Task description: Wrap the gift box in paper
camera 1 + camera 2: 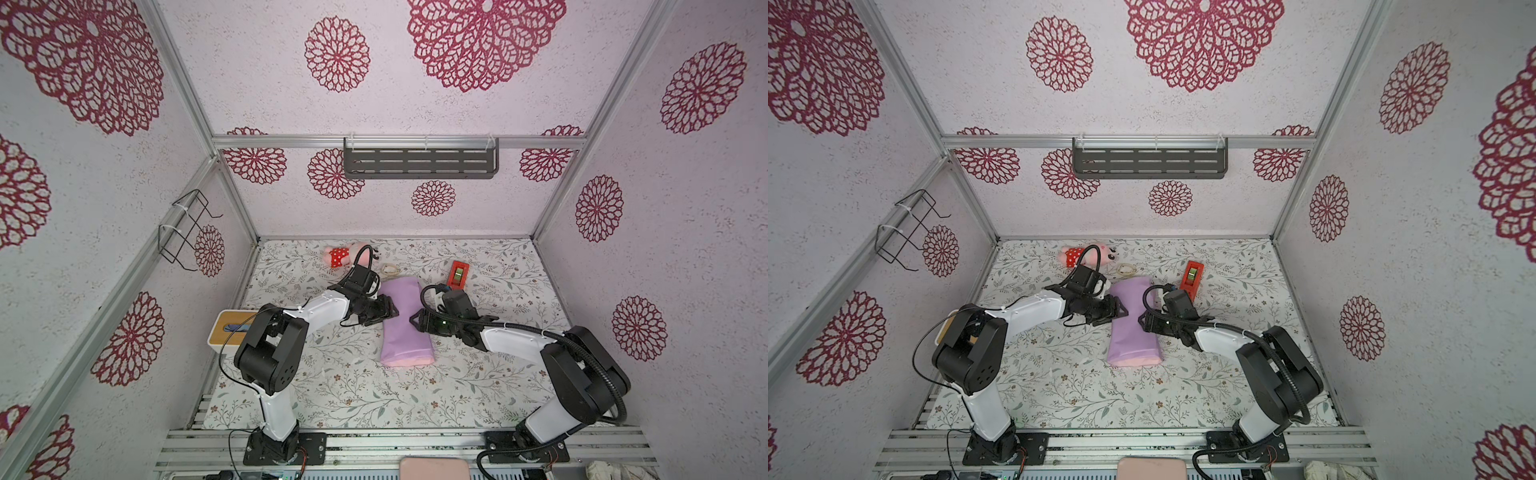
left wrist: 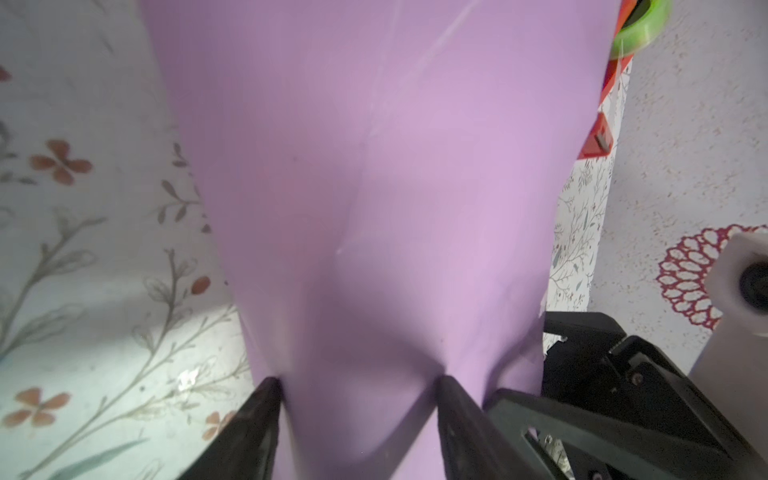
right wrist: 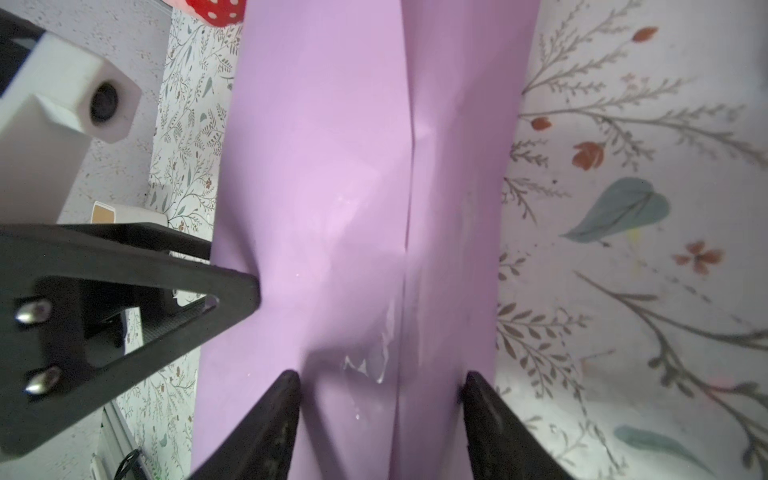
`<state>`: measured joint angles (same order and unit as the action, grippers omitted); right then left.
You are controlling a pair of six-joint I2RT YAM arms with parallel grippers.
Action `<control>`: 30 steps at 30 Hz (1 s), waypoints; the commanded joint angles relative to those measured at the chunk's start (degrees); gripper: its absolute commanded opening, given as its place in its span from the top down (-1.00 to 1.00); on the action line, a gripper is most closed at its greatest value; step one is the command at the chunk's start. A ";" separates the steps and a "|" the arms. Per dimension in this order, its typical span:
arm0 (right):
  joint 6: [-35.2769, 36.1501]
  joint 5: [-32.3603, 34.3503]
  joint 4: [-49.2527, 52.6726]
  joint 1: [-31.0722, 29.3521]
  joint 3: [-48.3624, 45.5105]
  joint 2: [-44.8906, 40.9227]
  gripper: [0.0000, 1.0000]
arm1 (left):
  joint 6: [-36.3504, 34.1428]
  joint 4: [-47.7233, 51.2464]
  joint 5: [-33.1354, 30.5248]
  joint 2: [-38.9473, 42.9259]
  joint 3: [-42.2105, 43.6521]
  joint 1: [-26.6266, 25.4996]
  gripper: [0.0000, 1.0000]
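Note:
The paper lies lilac side out as a long closed tube on the flowered table, with a pale pink lining showing at its near end. The gift box is hidden inside it. My left gripper meets the tube's left flank and my right gripper its right flank, facing each other mid-length. In the wrist views the left gripper and the right gripper each straddle the paper, with their tips denting it. A lengthwise seam carries clear tape.
A red tape dispenser lies behind the right gripper. A plush toy and a small pale ring sit behind the left arm. A white tissue box with a wooden top stands at the table's left edge. A pink pad lies at the front rail.

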<state>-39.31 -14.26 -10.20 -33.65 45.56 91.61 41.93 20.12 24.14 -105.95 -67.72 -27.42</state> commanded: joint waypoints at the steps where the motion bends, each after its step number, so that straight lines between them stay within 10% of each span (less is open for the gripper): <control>1: 3.78 0.56 2.84 1.33 2.13 -0.93 -0.45 | -0.88 -0.27 -0.15 0.85 -0.19 1.28 -0.42; 7: 8.63 0.75 10.00 1.04 -2.03 -10.14 -0.98 | 1.04 -6.99 1.14 14.15 11.75 1.34 -0.85; 30: 9.44 4.26 7.30 -4.46 -9.69 -11.07 -0.73 | -6.66 -11.45 -5.87 21.20 25.38 -8.75 -0.58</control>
<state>-32.16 -12.99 -2.33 -37.50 35.62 78.87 38.63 9.56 20.95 -83.00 -41.63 -34.52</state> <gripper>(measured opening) 0.890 0.807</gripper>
